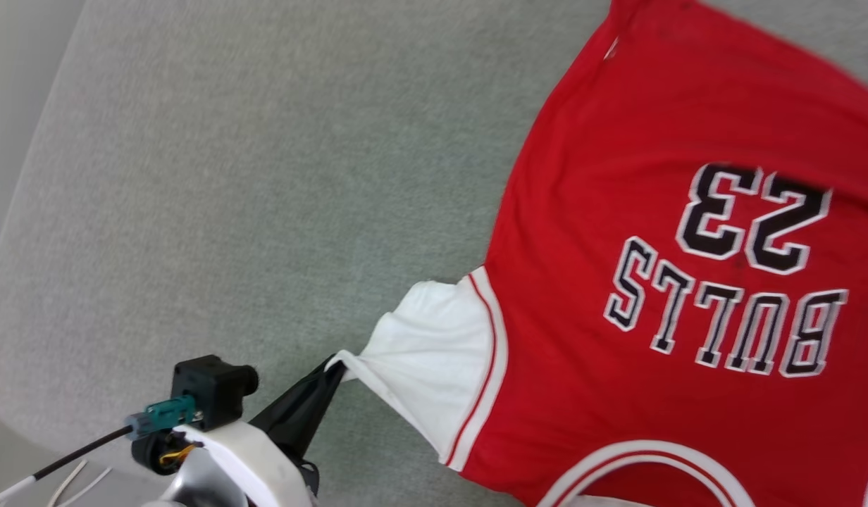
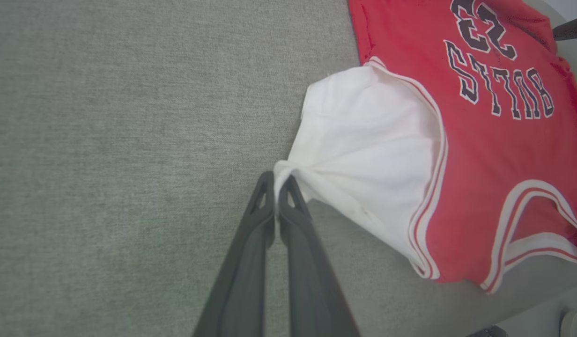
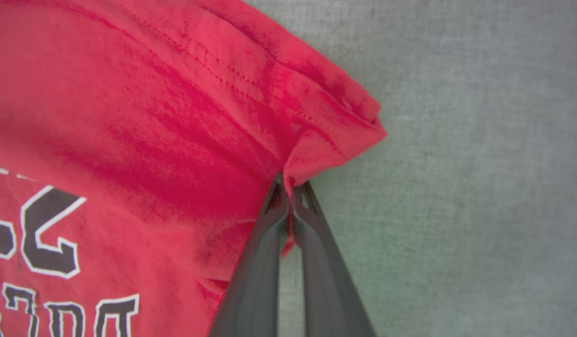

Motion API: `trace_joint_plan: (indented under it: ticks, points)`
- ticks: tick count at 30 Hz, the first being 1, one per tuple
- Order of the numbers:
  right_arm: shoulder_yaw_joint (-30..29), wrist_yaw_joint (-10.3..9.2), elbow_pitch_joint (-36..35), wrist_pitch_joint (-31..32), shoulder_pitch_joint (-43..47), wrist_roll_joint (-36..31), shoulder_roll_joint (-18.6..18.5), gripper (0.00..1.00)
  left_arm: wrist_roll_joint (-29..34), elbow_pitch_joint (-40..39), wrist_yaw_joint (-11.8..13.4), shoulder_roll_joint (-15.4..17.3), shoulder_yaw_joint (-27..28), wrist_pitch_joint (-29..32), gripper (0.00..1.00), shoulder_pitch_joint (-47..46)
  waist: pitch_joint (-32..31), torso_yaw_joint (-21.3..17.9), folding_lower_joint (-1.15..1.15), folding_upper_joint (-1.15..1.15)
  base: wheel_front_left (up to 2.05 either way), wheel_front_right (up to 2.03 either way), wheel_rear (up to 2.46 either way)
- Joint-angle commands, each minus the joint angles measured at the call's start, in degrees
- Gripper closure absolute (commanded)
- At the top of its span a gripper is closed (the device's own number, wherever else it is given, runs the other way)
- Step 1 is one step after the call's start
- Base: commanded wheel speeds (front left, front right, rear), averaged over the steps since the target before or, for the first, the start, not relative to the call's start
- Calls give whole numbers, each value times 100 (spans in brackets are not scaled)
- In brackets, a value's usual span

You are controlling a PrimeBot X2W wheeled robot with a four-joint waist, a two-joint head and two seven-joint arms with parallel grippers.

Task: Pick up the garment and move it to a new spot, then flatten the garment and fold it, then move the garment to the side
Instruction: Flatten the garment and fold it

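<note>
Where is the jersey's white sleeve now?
The white sleeve is lower centre in the head view, beside the red body; the left gripper pinches its tip.

Left jaws clamped on the garment, right jaws clamped likewise

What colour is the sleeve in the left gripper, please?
The sleeve is white; the left wrist view shows it best.

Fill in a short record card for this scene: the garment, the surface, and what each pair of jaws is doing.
garment: red jersey with white sleeves, spread out, "BULLS 23" print facing up
surface: grey-green fabric
left jaws: shut, pinching the edge of the white sleeve
right jaws: shut on a red hem corner
</note>
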Motion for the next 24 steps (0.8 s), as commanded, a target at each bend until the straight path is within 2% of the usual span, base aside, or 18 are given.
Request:
trace_joint_plan:
  ticks: [1,6,13,24]
  points:
    - [35,-2,11,-53,343,116,124,100,-56,32,50,44,55,-34,100,95,-503,-464,0,0,0,0,0]
    - [120,-2,-169,-318,1033,572,386,100,-166,201,169,173,208,-105,100,374,-1036,-937,0,0,0,0,0]
    - [476,-2,-631,-617,2324,1065,468,100,-368,428,270,170,369,-303,100,726,-1598,-1441,0,0,0,0,0]
    - [565,-2,-1081,-1376,3865,1410,629,100,-699,664,360,-129,577,-698,100,1031,-2090,-1775,0,0,0,0,0]
